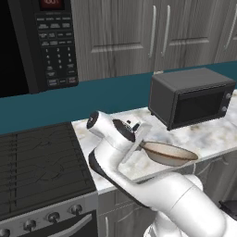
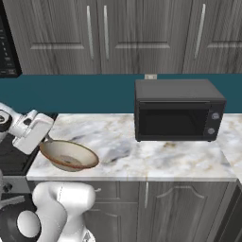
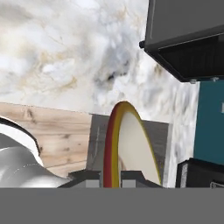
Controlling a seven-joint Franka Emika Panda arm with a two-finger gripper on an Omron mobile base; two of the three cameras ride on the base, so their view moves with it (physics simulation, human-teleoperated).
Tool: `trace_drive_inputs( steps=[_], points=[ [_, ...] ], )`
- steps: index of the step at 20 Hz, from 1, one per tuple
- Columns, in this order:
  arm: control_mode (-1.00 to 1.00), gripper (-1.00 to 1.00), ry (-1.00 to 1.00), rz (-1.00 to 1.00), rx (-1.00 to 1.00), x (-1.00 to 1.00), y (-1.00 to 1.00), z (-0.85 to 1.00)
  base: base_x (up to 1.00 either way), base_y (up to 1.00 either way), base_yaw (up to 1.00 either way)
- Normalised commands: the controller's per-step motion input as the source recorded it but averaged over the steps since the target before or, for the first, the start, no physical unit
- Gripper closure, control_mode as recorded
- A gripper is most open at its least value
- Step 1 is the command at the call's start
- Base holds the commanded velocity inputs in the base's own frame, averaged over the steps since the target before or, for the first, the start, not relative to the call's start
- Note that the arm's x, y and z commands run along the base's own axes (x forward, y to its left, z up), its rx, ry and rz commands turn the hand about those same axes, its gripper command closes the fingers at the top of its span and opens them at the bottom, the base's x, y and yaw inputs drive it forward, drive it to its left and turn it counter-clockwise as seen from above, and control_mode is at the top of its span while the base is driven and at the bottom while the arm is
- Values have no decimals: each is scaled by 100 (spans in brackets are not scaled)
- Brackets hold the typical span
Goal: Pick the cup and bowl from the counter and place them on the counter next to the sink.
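Note:
My gripper (image 1: 142, 146) is shut on the left rim of the tan bowl (image 1: 169, 154) and holds it in the air, slightly tilted, over the front edge of the marble counter (image 1: 206, 133). From the right base view the bowl (image 2: 70, 155) hangs at the counter's (image 2: 156, 158) left front corner, with the gripper (image 2: 47, 140) at its rim. In the hand view the bowl's rim (image 3: 130, 144) rises edge-on between the fingertips of the gripper (image 3: 109, 176). The cup and the sink are out of view.
A dark toaster oven (image 1: 192, 97) (image 2: 177, 111) stands at the back of the counter, right of the bowl. A black stovetop (image 1: 37, 159) lies to the left, under a black microwave (image 1: 39, 41). Grey cabinets (image 2: 142, 33) hang above.

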Motion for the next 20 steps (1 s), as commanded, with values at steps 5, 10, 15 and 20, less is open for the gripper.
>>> trace_drive_inputs(
  steps=[5,10,15,20],
  points=[
    [-100,100,0,-13,-25,-22,45,54,0,0,0],
    [-100,100,0,-15,-26,-11,42,40,0,0,0],
    [-100,100,0,-16,-20,-4,36,30,0,0,0],
    [-100,100,0,-2,-3,-4,9,2,0,0,0]
  ],
)
